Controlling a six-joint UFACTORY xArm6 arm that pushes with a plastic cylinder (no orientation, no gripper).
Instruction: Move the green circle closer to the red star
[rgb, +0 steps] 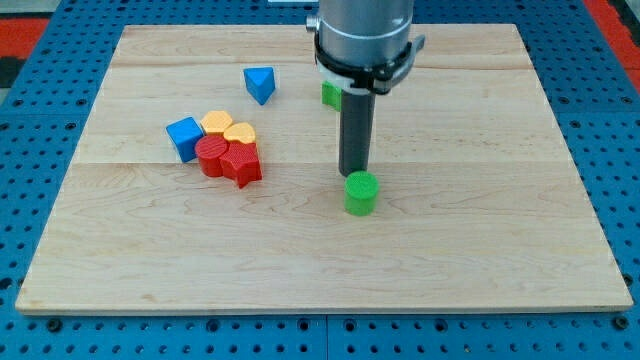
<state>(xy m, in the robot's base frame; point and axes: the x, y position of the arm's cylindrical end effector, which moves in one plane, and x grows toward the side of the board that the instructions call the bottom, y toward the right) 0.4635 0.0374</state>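
The green circle (361, 192) is a short green cylinder on the wooden board, right of centre. My tip (353, 173) stands just above it in the view, touching or almost touching its top-left edge. The red star (243, 162) lies left of centre, in a tight cluster with a red round block (211, 155), well to the left of the green circle.
The cluster also holds a blue cube (184, 137), a yellow-orange hexagon (216, 123) and a yellow heart (240, 132). A blue triangle (259, 84) lies near the view's top. Another green block (330, 94) is partly hidden behind the arm. The wooden board (480, 250) sits on a blue pegboard.
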